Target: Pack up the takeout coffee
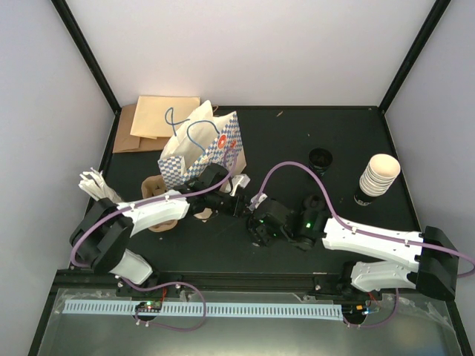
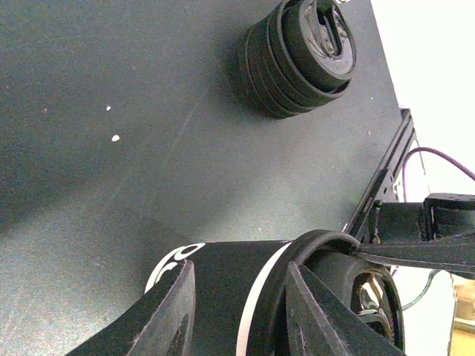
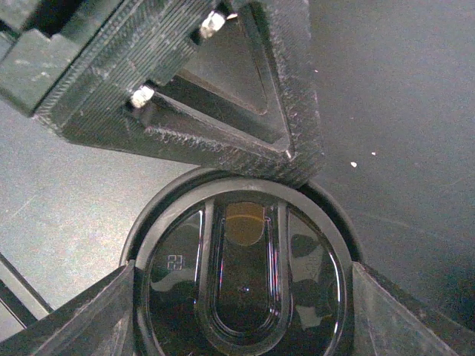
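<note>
Cup (image 2: 223, 293) stands near mid-surface, where the two arms meet; in the top view the wrists hide it. Its outer wall reads matte black, with a white mark low down and a white band just under the lid (image 3: 241, 289). Lid is round, glossy black plastic with a raised rim and a long recessed channel, sip tab at the channel's 12 o'clock end. It sits on the cup mouth; whether it is fully snapped down I cannot tell. Right fingers (image 3: 82, 319) pinch the lid across its width, at 9 and 3 o'clock on the rim, camera looking down onto it. Judged a hold for centring the lid and pressing it home. Left fingers (image 2: 167, 319), ribbed printed plastic, are set apart with the cup wall between them. In the right wrist view one tip touches the lid rim at 12 o'clock. Actual clamping is not visible, so I cannot tell; likely purpose is bracing the cup against the push. Surface (image 1: 297, 133) is dark and matte with a few pale specks. From the cup, the checked paper bag (image 1: 204, 144) stands near at 11 o'clock, cord handles up, the probable destination. Stack of lids (image 1: 320, 157) is at 2 o'clock. Stack of cups (image 1: 378, 176) is at 3 o'clock, well apart.
</note>
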